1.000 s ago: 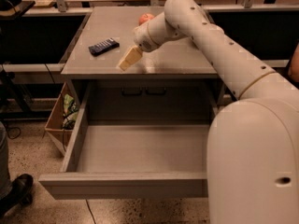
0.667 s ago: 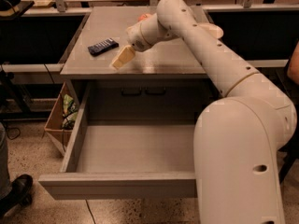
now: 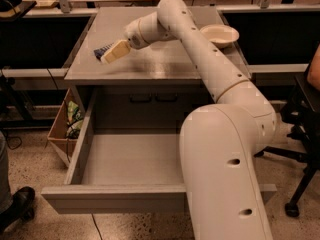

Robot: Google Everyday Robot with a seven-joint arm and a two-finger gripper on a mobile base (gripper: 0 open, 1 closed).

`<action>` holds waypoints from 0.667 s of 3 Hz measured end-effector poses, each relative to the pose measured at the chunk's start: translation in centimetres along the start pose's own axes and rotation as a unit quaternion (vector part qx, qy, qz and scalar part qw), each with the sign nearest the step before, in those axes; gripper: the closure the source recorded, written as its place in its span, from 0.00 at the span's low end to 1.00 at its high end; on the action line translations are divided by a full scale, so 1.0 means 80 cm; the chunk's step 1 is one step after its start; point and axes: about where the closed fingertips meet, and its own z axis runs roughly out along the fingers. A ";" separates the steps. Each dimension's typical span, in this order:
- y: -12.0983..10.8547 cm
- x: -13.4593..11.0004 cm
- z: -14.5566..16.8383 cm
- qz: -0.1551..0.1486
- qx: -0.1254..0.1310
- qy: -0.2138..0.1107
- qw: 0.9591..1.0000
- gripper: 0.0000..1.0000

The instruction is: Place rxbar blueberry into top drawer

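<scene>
The rxbar blueberry (image 3: 101, 50) is a small dark blue bar lying on the grey cabinet top (image 3: 150, 64) near its left edge, partly covered by my gripper. My gripper (image 3: 114, 52) reaches over from the right and sits right at the bar's near right side, low over the top. The top drawer (image 3: 115, 198) is pulled wide open below the cabinet top, grey and shallow, with nothing visible inside.
A pale bowl (image 3: 219, 34) stands on the cabinet top at the back right. My white arm and base (image 3: 225, 174) cover the drawer's right side. A cardboard box (image 3: 64, 129) stands on the floor at left. A black chair (image 3: 305, 124) is at the right.
My gripper has moved left across the cabinet top and now reaches the blue bar. The arm has swung more into view. The drawer stays open.
</scene>
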 end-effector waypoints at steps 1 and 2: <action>-0.033 0.014 0.025 0.081 0.044 0.008 0.996 0.00; -0.047 0.026 0.038 0.130 0.068 0.015 0.989 0.00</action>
